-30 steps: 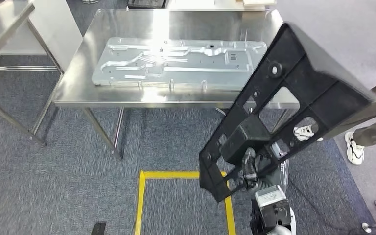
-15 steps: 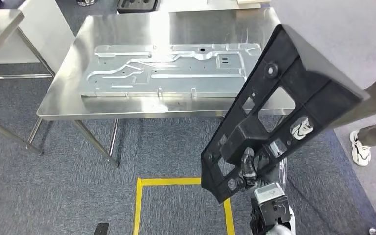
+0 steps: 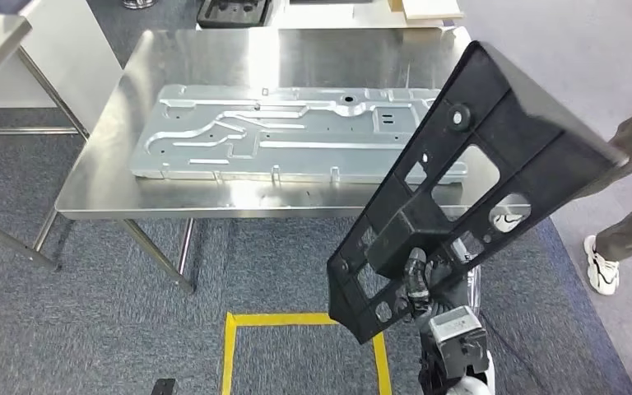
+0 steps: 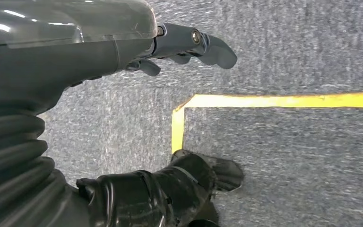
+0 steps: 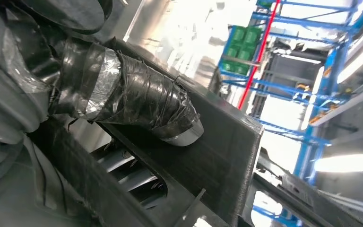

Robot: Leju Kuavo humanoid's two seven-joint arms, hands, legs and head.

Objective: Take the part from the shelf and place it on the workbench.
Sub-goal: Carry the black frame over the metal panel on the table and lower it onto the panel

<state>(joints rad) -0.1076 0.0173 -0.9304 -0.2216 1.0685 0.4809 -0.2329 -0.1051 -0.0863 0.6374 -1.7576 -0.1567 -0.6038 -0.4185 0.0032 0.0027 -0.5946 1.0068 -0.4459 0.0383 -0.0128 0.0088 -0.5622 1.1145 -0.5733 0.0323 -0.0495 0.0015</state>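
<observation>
Fingers (image 3: 415, 280) of our right hand (image 3: 421, 288) clamp the black part (image 3: 461, 189) low down in the head view, holding it tilted in the air before the workbench (image 3: 214, 58), where a metal panel (image 3: 296, 136) lies. Left wrist view: our left hand (image 4: 189, 45) hangs over carpet, fingers apart, empty. Right wrist view: our taped thumb (image 5: 137, 101) presses the part (image 5: 217, 156).

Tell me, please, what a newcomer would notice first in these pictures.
First, the big black plastic part, held up tilted by the right hand in the right foreground. Behind it stands the shiny steel workbench with a long stamped metal panel lying flat on it. Yellow floor tape marks the grey carpet below.
</observation>
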